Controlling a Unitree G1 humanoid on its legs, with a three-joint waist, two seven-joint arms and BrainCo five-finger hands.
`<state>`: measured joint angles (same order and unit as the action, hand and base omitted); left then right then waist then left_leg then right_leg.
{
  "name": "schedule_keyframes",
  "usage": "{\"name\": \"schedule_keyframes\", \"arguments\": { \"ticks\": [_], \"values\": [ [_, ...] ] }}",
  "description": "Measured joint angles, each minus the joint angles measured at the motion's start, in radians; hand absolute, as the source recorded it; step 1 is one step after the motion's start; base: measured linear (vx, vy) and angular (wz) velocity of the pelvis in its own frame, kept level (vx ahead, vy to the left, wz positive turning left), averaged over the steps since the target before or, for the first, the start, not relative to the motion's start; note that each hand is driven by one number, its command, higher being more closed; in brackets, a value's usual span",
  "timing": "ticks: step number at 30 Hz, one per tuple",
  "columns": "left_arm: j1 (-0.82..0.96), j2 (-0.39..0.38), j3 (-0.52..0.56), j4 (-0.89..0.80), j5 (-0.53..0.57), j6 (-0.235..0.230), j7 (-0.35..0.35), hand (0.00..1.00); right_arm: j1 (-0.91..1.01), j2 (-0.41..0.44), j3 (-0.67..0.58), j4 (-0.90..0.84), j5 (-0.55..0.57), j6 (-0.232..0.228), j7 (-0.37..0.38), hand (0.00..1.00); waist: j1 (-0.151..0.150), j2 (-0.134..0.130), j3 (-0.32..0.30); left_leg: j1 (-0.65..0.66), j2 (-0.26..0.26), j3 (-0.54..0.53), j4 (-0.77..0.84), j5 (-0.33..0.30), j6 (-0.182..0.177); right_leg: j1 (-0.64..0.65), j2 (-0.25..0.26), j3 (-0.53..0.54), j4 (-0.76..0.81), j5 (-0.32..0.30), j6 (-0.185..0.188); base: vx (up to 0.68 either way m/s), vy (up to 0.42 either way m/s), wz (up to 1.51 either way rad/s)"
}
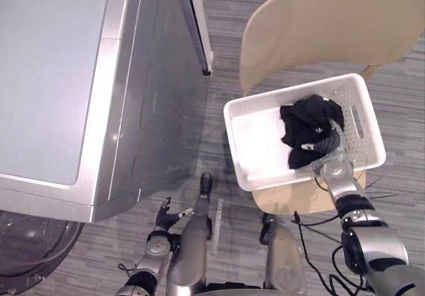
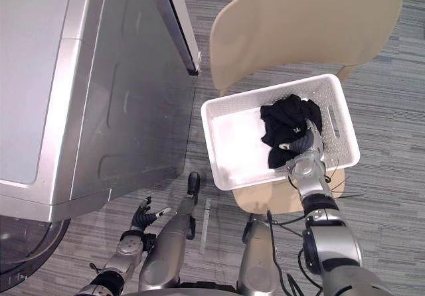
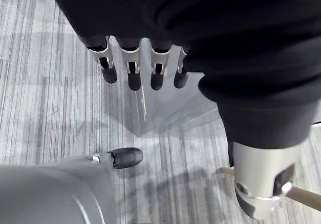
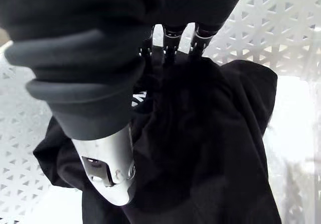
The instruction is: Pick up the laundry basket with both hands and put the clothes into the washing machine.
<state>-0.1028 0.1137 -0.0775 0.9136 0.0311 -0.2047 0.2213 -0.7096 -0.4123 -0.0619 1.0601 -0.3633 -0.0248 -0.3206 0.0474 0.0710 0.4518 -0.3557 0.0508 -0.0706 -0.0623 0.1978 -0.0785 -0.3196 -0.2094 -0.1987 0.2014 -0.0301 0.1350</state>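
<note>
Soft, light black clothes (image 1: 309, 125) heaped at the white basket's (image 1: 255, 148) right end should bunch easily from the top under the right hand (image 1: 332, 167), whose grasp I cannot tell, while the left hand (image 1: 166, 215) hangs slack-fingered and empty.

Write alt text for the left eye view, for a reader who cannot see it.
A white laundry basket stands on a beige chair with black clothes inside, and the right hand is on them. A silver washing machine stands to the left, with the left hand open, low beside it.
</note>
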Motion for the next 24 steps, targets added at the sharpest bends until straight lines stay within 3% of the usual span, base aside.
{"name": "schedule_keyframes", "arguments": {
  "ticks": [2,3,5,9,14,18,22,24],
  "values": [
    [-0.006,0.003,-0.001,0.000,-0.001,0.000,0.000,0.00,-0.052,-0.011,-0.006,0.064,0.000,0.012,0.009,0.00,0.004,0.008,0.004,-0.003,-0.001,-0.007,-0.012,0.006,0.000,-0.012,-0.004,-0.004,0.016,-0.009,-0.001,-0.01,-0.023,0.08],
    [-0.007,0.003,-0.002,0.000,-0.001,0.000,0.000,0.00,-0.056,-0.012,-0.009,0.068,0.000,0.013,0.012,1.00,0.005,0.008,0.004,-0.004,-0.001,-0.007,-0.012,0.006,0.000,-0.015,-0.004,-0.004,0.018,-0.009,0.000,-0.01,-0.037,0.06],
    [-0.028,0.005,-0.008,0.000,-0.001,0.001,-0.002,0.00,-0.093,-0.041,-0.033,0.123,0.000,0.016,0.033,1.00,0.024,0.017,0.009,-0.020,-0.001,-0.012,-0.014,0.014,-0.002,-0.037,-0.005,-0.006,0.036,-0.018,0.000,0.00,-0.041,0.05],
    [-0.040,0.006,-0.010,-0.006,-0.002,0.001,-0.004,0.00,-0.138,-0.075,-0.062,0.147,0.045,0.022,0.043,1.00,0.023,0.030,0.015,-0.028,-0.001,-0.034,-0.030,0.027,-0.001,-0.054,-0.010,-0.023,0.067,-0.037,-0.005,0.04,-0.058,0.15],
    [-0.047,0.005,-0.031,-0.019,-0.021,0.001,-0.025,0.00,-0.167,-0.100,-0.052,0.153,0.257,-0.006,0.101,1.00,0.025,0.050,0.025,-0.028,-0.002,-0.051,-0.030,0.032,-0.003,-0.057,-0.012,-0.037,0.095,-0.061,-0.012,0.05,-0.067,0.08],
    [-0.047,0.005,-0.031,-0.021,-0.022,0.002,-0.027,0.00,-0.165,-0.091,-0.026,0.138,0.324,-0.009,0.122,1.00,0.025,0.051,0.026,-0.017,0.001,-0.053,-0.030,0.032,-0.004,-0.047,-0.010,-0.039,0.095,-0.062,-0.014,0.03,-0.059,0.02],
    [-0.047,0.005,-0.026,-0.023,-0.022,0.004,-0.027,0.00,-0.114,-0.081,-0.014,-0.011,0.346,-0.010,0.118,1.00,0.024,0.050,0.026,0.021,0.002,-0.053,-0.030,0.031,-0.004,-0.006,-0.010,-0.039,0.091,-0.062,-0.014,0.00,-0.027,0.01],
    [-0.047,0.005,-0.006,-0.023,-0.022,0.005,-0.027,0.00,-0.043,-0.070,-0.016,-0.185,0.348,-0.020,0.103,1.00,0.019,0.049,0.025,0.046,0.004,-0.052,-0.032,0.030,-0.005,0.023,-0.006,-0.038,0.081,-0.063,-0.013,-0.05,-0.031,-0.01]
  ]
}}
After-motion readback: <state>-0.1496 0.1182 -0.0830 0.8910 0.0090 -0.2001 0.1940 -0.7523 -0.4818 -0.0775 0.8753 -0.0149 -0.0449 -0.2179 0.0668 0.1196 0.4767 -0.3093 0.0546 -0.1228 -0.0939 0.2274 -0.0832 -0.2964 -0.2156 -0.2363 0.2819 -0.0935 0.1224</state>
